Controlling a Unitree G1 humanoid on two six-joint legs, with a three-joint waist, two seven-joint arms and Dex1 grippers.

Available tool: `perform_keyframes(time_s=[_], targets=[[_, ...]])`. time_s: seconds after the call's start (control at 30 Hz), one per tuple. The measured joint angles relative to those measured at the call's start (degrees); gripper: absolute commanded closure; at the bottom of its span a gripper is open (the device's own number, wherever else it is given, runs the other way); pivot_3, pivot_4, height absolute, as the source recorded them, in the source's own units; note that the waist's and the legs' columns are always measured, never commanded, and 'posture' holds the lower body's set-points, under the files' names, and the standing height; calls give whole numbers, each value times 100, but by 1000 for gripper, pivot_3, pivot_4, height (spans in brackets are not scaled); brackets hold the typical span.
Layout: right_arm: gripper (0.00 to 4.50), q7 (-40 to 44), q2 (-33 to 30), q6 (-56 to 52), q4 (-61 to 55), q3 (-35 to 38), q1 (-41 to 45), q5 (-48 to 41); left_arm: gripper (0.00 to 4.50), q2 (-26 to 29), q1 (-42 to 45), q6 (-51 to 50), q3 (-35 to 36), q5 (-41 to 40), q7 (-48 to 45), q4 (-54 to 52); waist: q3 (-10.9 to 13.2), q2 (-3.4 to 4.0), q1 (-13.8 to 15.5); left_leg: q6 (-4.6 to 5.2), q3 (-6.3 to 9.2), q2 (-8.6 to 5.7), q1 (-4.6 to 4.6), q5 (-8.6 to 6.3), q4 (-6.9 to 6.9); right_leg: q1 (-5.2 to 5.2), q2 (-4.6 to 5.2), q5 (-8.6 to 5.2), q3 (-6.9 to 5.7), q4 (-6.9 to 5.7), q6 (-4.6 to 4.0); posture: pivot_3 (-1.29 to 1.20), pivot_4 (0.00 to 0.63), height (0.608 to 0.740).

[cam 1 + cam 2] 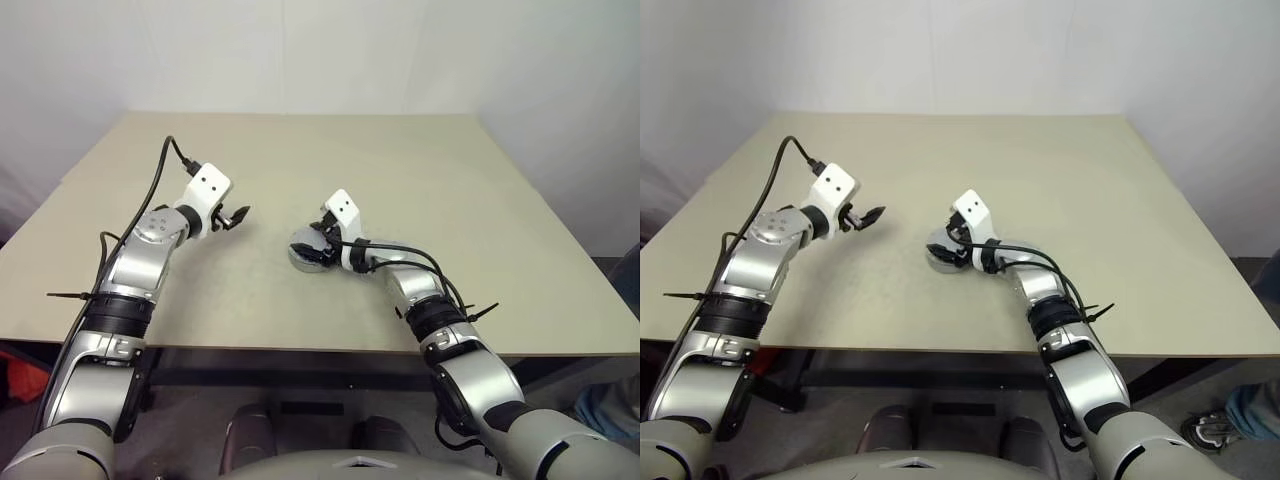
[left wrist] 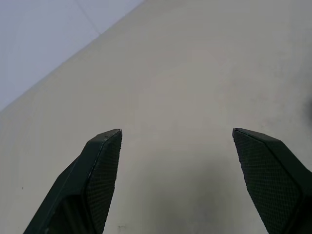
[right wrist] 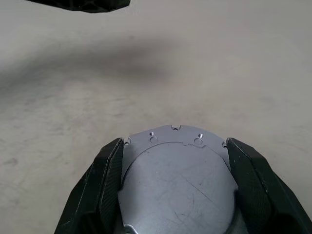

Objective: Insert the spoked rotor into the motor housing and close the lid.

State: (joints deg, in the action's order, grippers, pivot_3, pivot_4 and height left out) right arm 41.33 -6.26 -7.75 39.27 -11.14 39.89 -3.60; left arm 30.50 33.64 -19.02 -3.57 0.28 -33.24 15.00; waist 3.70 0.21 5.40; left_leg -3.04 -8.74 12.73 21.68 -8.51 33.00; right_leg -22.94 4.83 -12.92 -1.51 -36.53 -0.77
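A short round silver motor part rests on the tan table near its middle. Its flat silver face with small holes by the rim is turned up, and I cannot tell whether it is the motor housing or the lid. My right gripper reaches over it from the right, and its two black fingers press on opposite sides of the part. My left gripper hovers open over bare table to the left of the part, with nothing between its fingers. The spoked rotor is out of view.
The table's front edge runs close below both arms. A black cable loops off the left wrist, and another runs along the right forearm. A tip of the left gripper hangs beyond the part in the right wrist view.
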Motion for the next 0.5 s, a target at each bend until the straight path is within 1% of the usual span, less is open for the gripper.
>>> perform_keyframes(time_s=[0.13, 0.17, 0.2, 0.3, 0.4, 0.5], targets=[[1257, -221, -7, 57, 202, -123, 115, 164, 683, -2, 0, -20, 0, -2, 5, -17, -2, -1, 5, 0, 2, -5, -38, -1, -10, 23, 3, -2, 1, 5, 3, 0, 0, 740], [1257, -263, -7, 110, 267, -131, 124, 176, 683, -2, -3, -23, 0, -2, 8, -16, -1, 0, 8, 1, 6, -9, -56, -2, -19, 15, 3, -3, -3, 20, 5, 0, 0, 740], [1257, -291, -8, 127, 321, -133, 144, 192, 683, -1, -3, -23, 1, -3, 9, -18, -2, 2, 10, 2, 12, -12, -69, -4, -29, 29, 3, -4, -10, 42, 6, 0, 0, 740], [1257, -392, -9, 149, 420, -131, 179, 210, 683, -2, -3, -23, 3, -4, 17, -20, -2, 27, 10, 4, 26, -9, -81, -6, -98, 77, 4, -4, -62, 187, 7, 0, 0, 740], [1257, -433, -30, 150, 447, -125, 181, 215, 683, -2, -5, -24, 5, -5, 25, -20, -1, 27, 8, 8, 26, -33, -81, -9, -94, 90, 41, -4, -85, 218, 6, 0, 0, 740], [1257, -438, -51, 150, 454, -120, 179, 215, 683, -3, -6, -25, 5, -10, 26, -20, 0, 31, 7, 15, 28, -47, -81, -14, -98, 105, 50, -4, -85, 267, 7, 0, 0, 740]])
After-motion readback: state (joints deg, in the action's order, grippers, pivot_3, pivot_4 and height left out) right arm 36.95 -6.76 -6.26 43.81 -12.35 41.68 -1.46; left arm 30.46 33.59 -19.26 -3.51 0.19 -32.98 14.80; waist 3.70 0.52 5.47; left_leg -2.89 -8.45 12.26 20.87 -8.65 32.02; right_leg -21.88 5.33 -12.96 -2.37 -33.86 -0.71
